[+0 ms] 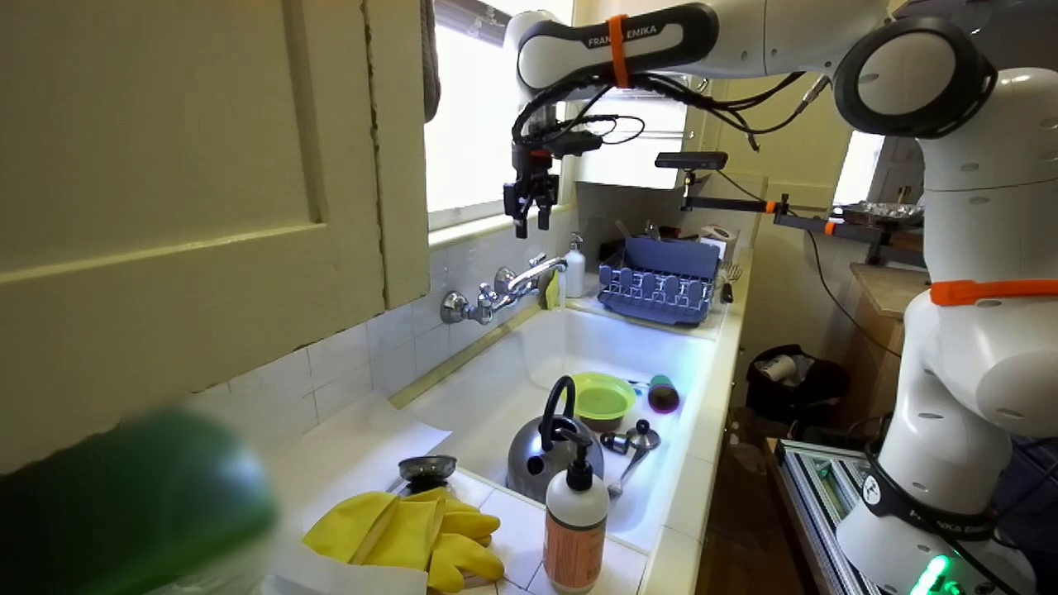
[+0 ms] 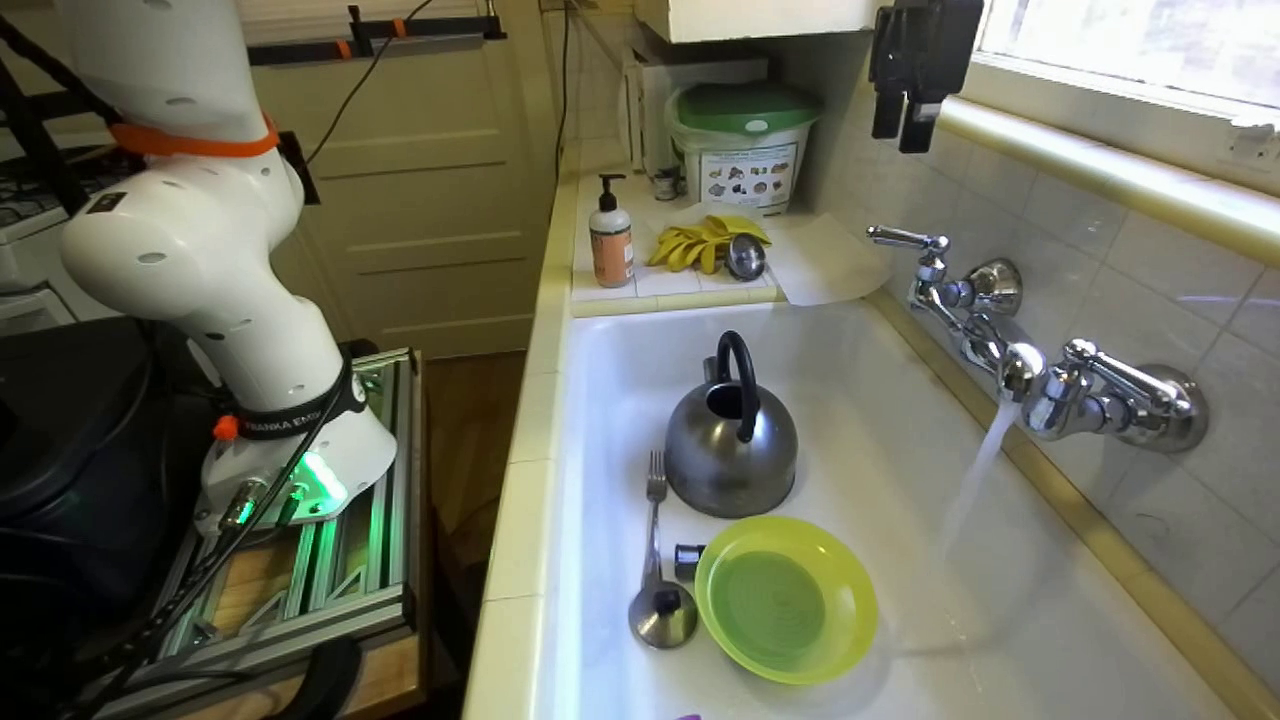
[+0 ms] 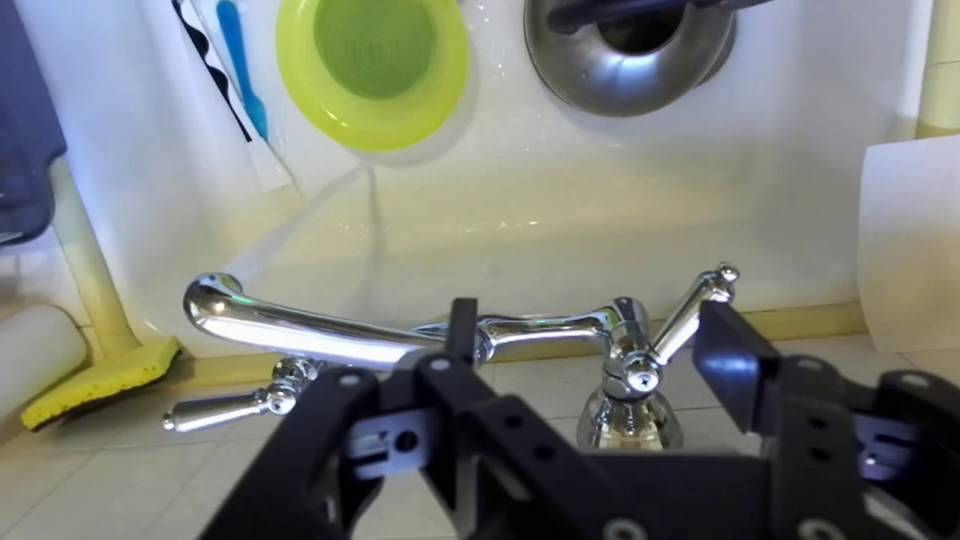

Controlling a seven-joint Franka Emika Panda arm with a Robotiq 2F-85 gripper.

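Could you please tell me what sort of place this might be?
Most likely a home kitchen: water runs from a chrome wall-mounted faucet into a long white sink, and a blue-grey dish rack with metal wires stands just past the sink's end.

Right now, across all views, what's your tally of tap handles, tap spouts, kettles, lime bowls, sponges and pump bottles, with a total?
Tap handles: 2
Tap spout: 1
Kettle: 1
Lime bowl: 1
Sponge: 1
Pump bottles: 2
Total in view: 8
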